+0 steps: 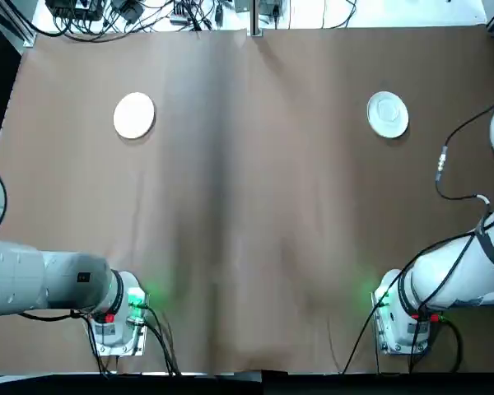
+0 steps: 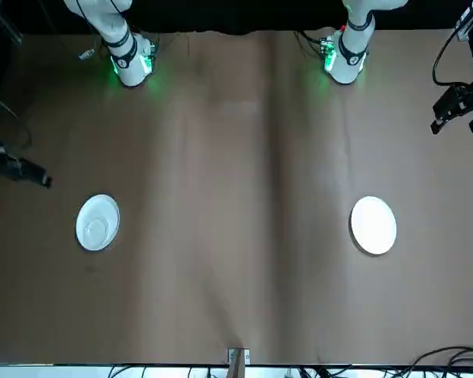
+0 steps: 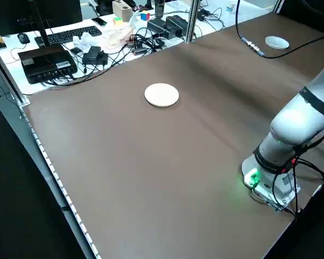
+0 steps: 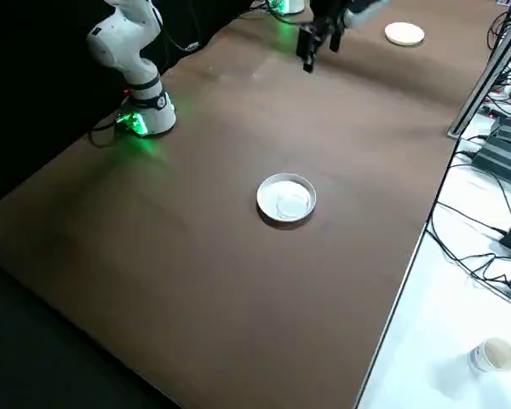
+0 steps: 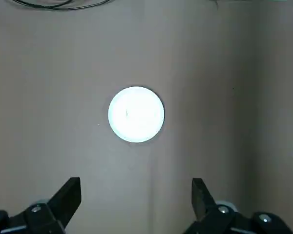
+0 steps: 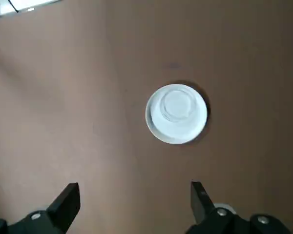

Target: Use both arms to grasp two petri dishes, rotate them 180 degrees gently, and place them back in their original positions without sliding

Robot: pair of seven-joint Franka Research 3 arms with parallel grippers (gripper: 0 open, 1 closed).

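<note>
Overhead view of the brown counter (image 1: 247, 230). Two round white discs lay well apart in the upper part of the frame, one at upper left (image 1: 134, 115) and one at upper right (image 1: 388, 114).

The right-hand disc carried a petri dish (image 6: 176, 105): a shallow, clear, round dish, smaller than the disc and set a little off its centre. It showed only as a faint ring with a glinting rim against the white. From the right side the same pair sat near the middle of the frame (image 4: 286, 199).

The left-hand disc looked flat, plain and evenly white from every angle (image 3: 161, 95). In the left wrist view it was washed out to a bright circle (image 5: 136, 114), so whether a clear dish sat on it could not be told.

The left arm (image 1: 33, 280) and right arm (image 1: 461, 271) rose from green-lit bases at the lower corners.

The left tool (image 5: 136, 195) hung above the counter with its two dark fingers spread wide, holding nothing, apart from the left disc. The right tool (image 6: 134, 197) was likewise spread wide and empty, clear of the dish and its disc.
</note>
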